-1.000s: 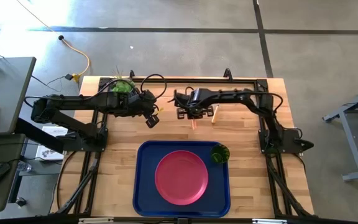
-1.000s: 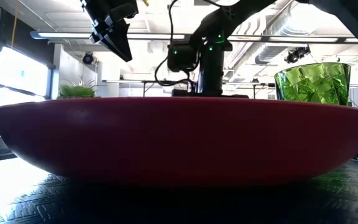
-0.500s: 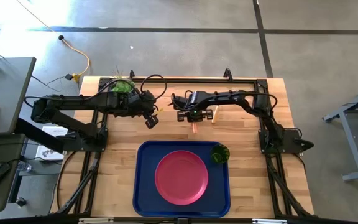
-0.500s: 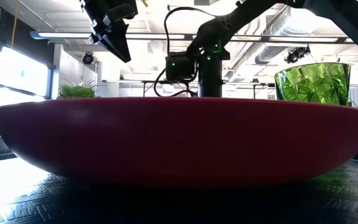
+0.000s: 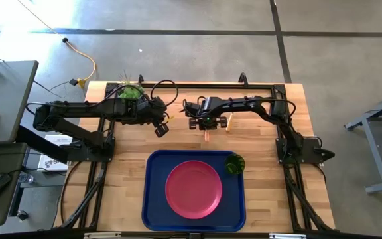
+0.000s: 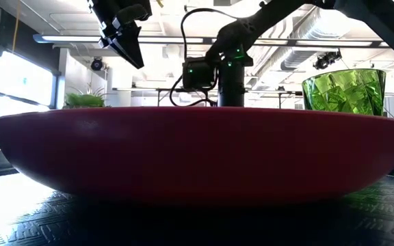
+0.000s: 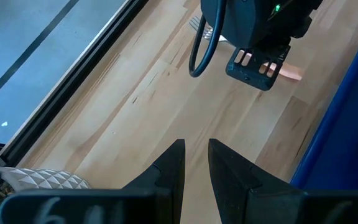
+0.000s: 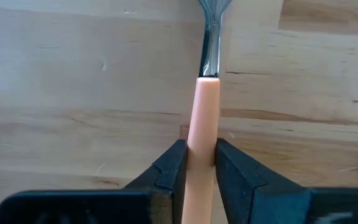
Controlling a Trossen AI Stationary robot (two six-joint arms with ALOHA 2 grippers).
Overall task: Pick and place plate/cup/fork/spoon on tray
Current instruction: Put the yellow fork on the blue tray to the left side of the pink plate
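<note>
Nearest, the tray (image 5: 152,199) holds the plate (image 5: 193,188) and cup (image 5: 235,164). Beyond it, the right gripper (image 8: 195,163) opens around the fork (image 8: 202,121) handle on the table (image 5: 257,143), handle lengthwise between the fingers, tines pointing away. Farther left, the left gripper (image 7: 195,163) hovers, fingers nearly together, empty.
</note>
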